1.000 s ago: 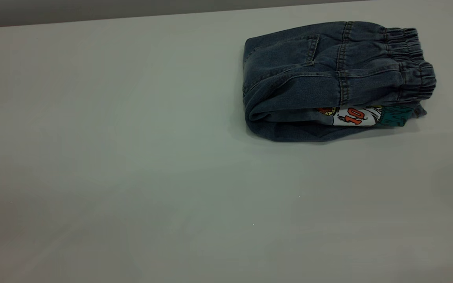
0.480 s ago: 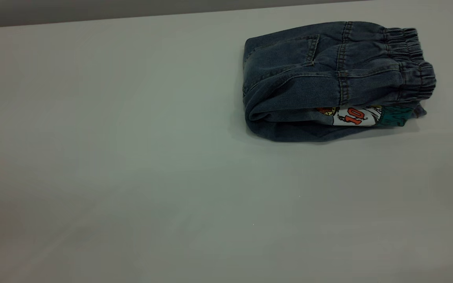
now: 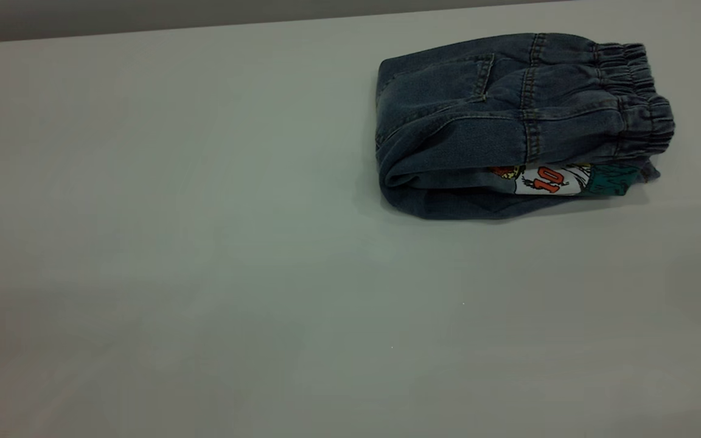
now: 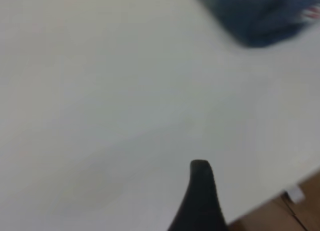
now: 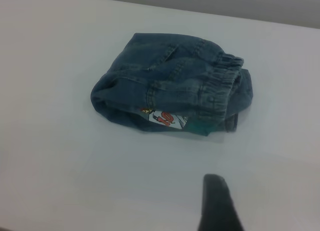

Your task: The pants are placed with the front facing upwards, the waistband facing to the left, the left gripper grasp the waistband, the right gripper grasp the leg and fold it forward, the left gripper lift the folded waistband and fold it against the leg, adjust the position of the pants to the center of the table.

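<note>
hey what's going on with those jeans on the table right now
Nothing is holding them. The pants lie folded into a compact bundle toward the far right of the table, waistband on top at the right. Both grippers are off the cloth; only one fingertip of the left gripper and right gripper shows.

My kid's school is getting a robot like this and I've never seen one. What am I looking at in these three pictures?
A two-armed robot folds clothes at a white table. The wide picture comes from a camera outside the robot; no arm shows in it. The other two come from cameras on the arms' wrists. The dark tip low in each is part of that arm's own claw: the left gripper and the right gripper. Neither holds anything. On the table lie the pants, short blue denim ones, folded into a bundle toward the wide picture's upper right. The waistband lies on top, and a "10" print peeks out.
</note>
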You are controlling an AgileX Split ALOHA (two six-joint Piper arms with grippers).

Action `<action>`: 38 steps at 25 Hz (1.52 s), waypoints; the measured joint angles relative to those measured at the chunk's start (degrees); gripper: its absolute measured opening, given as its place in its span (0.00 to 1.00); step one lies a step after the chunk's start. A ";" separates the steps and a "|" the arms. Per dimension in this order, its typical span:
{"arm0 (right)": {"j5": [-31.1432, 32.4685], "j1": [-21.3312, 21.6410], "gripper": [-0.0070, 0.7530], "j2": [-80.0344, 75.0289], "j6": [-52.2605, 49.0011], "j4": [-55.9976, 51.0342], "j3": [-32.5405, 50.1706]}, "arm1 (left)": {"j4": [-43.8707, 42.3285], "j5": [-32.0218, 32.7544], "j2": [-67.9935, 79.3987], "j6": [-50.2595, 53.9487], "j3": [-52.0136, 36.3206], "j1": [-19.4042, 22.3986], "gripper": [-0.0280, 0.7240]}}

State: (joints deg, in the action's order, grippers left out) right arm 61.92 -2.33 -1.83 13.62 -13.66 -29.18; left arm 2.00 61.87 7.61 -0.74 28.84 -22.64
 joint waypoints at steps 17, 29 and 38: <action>-0.03 -4.54 0.50 1.87 0.00 -0.12 0.00 | -0.04 0.00 -7.65 0.17 0.00 19.86 0.73; -0.03 -4.54 0.50 1.83 0.00 -0.06 0.00 | -0.06 0.00 -7.61 0.17 0.00 19.81 0.73; -0.03 -4.54 0.50 1.83 0.00 -0.06 0.00 | -0.06 0.00 -7.61 0.17 0.00 19.81 0.73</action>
State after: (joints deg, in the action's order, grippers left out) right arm 61.88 -6.87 0.00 13.62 -13.72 -29.18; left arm 1.94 61.87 0.00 -0.57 28.84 -2.83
